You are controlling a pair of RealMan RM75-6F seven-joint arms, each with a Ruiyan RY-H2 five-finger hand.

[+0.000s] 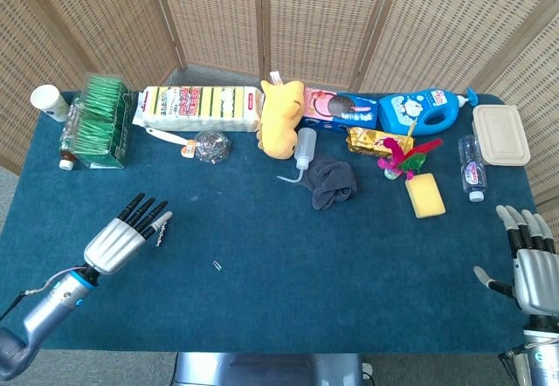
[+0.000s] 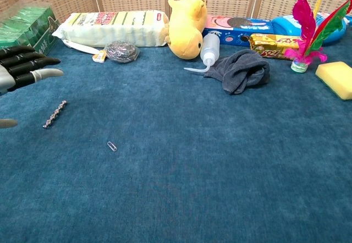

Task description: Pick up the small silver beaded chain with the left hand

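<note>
The small silver beaded chain [image 2: 55,114] lies straight on the blue tablecloth at the left; in the head view most of it shows beside my fingertips. My left hand [image 1: 122,237] hovers over it with fingers stretched out and apart, holding nothing; the chest view shows its fingers [image 2: 25,67] above and left of the chain. My right hand [image 1: 531,268] is held open at the table's right front corner, far from the chain.
A paper clip [image 1: 217,265] lies right of the chain. Along the back stand a green tea box [image 1: 100,120], sponge pack [image 1: 201,107], steel scourer [image 1: 212,147], yellow plush [image 1: 281,117], squeeze bottle [image 1: 304,148], grey cloth [image 1: 333,182] and yellow sponge [image 1: 424,196].
</note>
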